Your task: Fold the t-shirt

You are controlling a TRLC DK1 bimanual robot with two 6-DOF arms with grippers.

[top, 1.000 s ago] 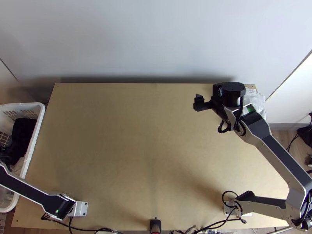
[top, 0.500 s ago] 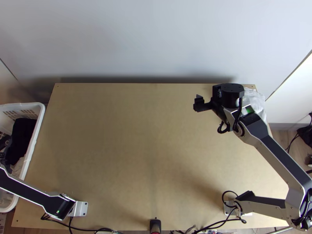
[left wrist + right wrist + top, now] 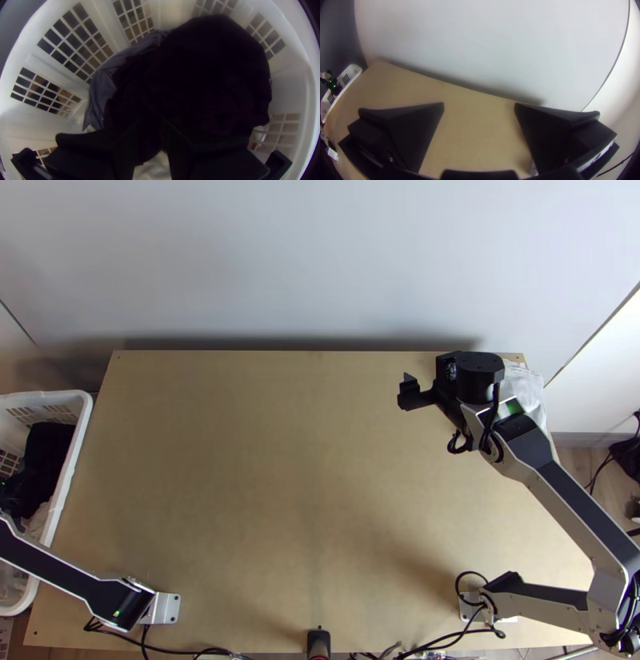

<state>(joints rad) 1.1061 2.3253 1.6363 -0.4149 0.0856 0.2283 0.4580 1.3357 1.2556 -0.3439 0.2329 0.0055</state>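
Note:
No t-shirt lies spread on the table (image 3: pixel 272 460). Dark cloth (image 3: pixel 50 448) is bunched inside the white basket (image 3: pixel 74 460) left of the table. My left gripper (image 3: pixel 6 502) is down at the basket, at the top view's left edge. The left wrist view has this gripper (image 3: pixel 150 126) over the dark cloth (image 3: pixel 206 76), with blue-grey cloth (image 3: pixel 103 90) beside it; whether it holds any is unclear. My right gripper (image 3: pixel 406 392) is above the table's far right part. In the right wrist view the right gripper (image 3: pixel 479 106) stands open, nothing between its fingers.
White, crumpled material (image 3: pixel 524 390) lies at the table's far right corner, behind the right arm. A pale wall (image 3: pixel 320 260) rises beyond the far edge. Cables (image 3: pixel 192 650) run along the near edge. Pale cloth (image 3: pixel 155 166) lies low in the basket.
The left arm shifted slightly toward the near side at the basket, then back, briefly baring grey cloth in the top view. The right arm has stayed almost still.

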